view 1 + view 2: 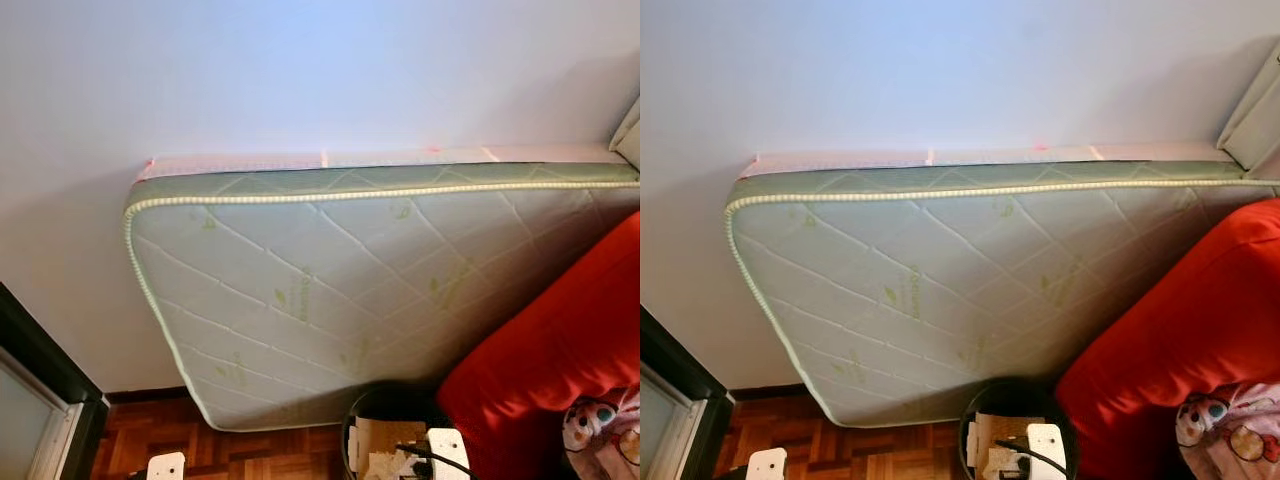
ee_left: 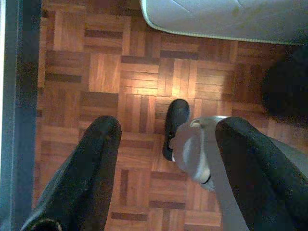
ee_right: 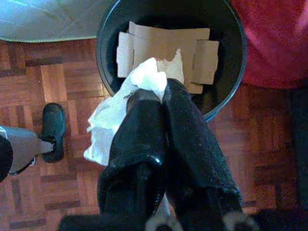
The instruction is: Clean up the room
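Overhead, in the eye views, a quilted mattress [image 1: 330, 300] is leaning against a pale wall [image 1: 300, 70], with a red sofa [image 1: 560, 350] at the right and a black bin [image 1: 1015, 430] on the parquet floor [image 1: 250, 450] between them. Left wrist view: the left gripper [image 2: 163, 144] is hanging over the floor, fingers spread wide, above the robot's black foot [image 2: 174, 126]. Right wrist view: the right gripper [image 3: 159, 96] is pointing down at the bin's rim, fingers pressed together on a white crumpled paper [image 3: 118, 115], probably tissue; flattened cardboard [image 3: 166, 50] is lying inside the bin.
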### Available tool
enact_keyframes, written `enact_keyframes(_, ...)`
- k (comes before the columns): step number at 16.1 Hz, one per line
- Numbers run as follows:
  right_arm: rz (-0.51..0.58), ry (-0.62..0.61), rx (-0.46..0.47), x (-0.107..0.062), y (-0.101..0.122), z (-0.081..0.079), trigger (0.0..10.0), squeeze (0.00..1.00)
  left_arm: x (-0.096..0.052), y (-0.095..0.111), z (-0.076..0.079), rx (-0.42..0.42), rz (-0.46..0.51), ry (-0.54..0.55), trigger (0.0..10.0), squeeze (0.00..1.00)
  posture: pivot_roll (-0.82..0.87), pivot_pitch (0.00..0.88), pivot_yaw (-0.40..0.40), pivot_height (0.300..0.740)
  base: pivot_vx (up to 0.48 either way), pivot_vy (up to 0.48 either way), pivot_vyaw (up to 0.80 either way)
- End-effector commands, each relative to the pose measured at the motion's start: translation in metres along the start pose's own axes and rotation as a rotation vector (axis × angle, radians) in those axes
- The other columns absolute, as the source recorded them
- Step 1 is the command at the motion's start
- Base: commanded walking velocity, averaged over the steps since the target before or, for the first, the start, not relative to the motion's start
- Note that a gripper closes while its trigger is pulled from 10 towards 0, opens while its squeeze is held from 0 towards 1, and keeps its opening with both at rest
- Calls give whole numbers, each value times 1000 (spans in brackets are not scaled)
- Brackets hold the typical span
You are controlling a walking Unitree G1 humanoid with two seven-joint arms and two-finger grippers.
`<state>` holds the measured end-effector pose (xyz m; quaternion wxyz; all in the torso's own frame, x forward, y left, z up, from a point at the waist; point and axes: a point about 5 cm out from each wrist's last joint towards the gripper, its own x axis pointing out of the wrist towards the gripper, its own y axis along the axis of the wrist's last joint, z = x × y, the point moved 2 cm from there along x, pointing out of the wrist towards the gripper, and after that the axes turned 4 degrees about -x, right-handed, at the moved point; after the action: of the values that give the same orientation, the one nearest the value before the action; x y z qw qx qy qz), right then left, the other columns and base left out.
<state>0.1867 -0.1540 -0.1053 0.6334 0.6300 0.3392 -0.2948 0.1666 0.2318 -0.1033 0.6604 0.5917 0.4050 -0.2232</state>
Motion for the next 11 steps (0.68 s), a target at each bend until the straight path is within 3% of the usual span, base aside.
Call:
enact_keyframes(1, 3, -10, 17, 0, 2, 2, 10000, 0, -1, -4, 1, 10, -19, -6, 10000, 0, 103, 0, -98, 726, 0, 0, 0)
enact_keyframes(8, -7, -21, 25, -1, -3, 9, 10000, 0, -1, -4, 1, 9, -19, -8, 10000, 0, 103, 0, -98, 726, 0, 0, 0)
enact_keyframes(11, -3, -19, 24, -1, -2, 7, 10000, 0, -1, -4, 1, 9, -20, -8, 10000, 0, 103, 0, -98, 726, 265, 0, 0)
